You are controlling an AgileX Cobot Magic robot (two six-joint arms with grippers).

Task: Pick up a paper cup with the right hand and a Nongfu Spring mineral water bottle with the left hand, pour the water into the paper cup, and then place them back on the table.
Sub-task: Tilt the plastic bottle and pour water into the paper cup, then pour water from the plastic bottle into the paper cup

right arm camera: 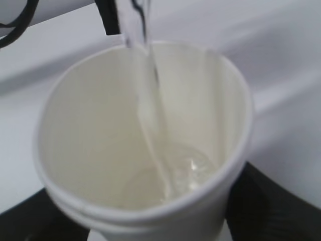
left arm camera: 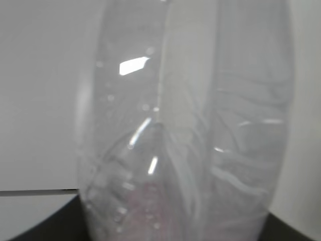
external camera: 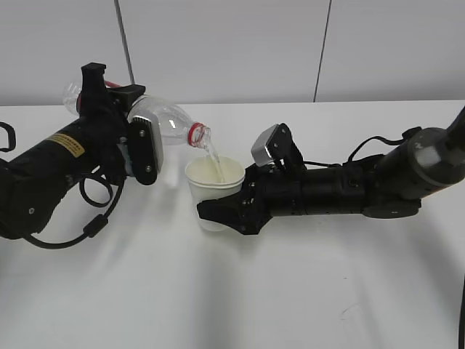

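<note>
My left gripper (external camera: 123,109), on the arm with the yellow sticker, is shut on the clear Nongfu Spring bottle (external camera: 166,120). The bottle is tipped with its red-ringed mouth down to the right, above the paper cup (external camera: 208,190). A thin stream of water (external camera: 211,155) falls from the mouth into the cup. My right gripper (external camera: 227,202) is shut on the cup's lower wall and holds it upright, just above the table (external camera: 290,291). The bottle's body (left arm camera: 185,130) fills the left wrist view. The right wrist view looks into the cup (right arm camera: 90,135), where the stream (right arm camera: 150,115) lands in a shallow pool.
Both arms lie low over the white tabletop, the left from the left edge and the right from the right edge. A small dark scuff (external camera: 347,310) marks the table near the front right. A pale panelled wall (external camera: 232,43) stands behind.
</note>
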